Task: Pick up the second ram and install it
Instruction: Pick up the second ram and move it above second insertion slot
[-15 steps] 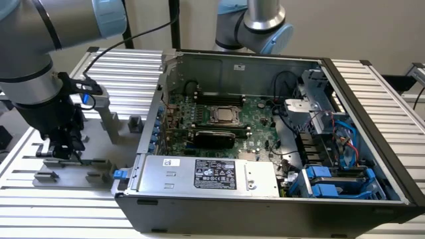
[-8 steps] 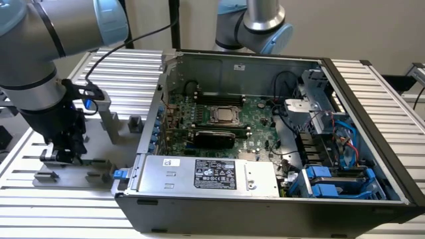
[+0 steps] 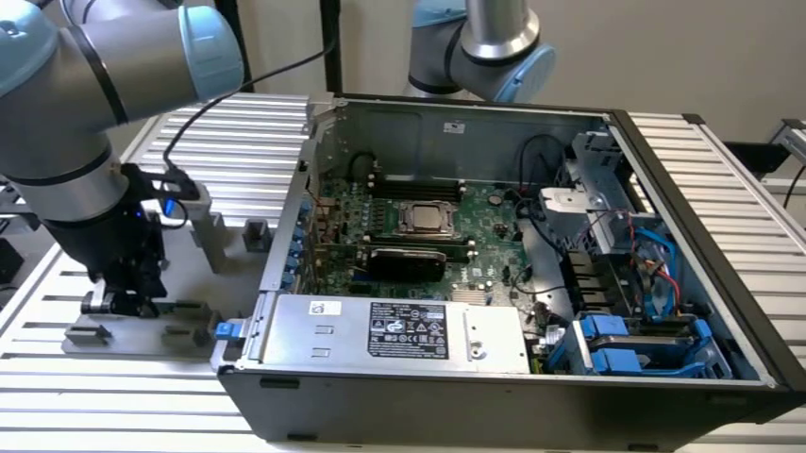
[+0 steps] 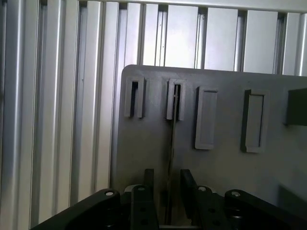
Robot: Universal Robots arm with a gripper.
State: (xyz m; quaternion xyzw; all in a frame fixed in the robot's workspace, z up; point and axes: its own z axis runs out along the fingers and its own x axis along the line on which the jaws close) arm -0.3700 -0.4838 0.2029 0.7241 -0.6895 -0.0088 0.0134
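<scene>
Partly open and holding nothing, the fingers are straddling the second ram, seemingly light, stiff and fragile, best pinched gently across its flat faces.

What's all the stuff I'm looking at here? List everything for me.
computer case: one, dark grey, lid off, on the table
circuit board: one, green, on the case floor
processor: one, silvery, mid-board
power box: one, silver with a black label, near side of the case
drive trays: at least two, blue, case corner at the exterior view's right
table: one, silver slats, under everything
plate: one, grey, beside the case at the exterior view's left
holder blocks: several, grey, on the plate
memory stick: one, thin, edge-on, colour unclear, standing in a holder
other arm: one, grey and pale blue, behind the case
robot arm: one, grey, over the plate
gripper: one, black, open, a finger on each side of the stick
</scene>
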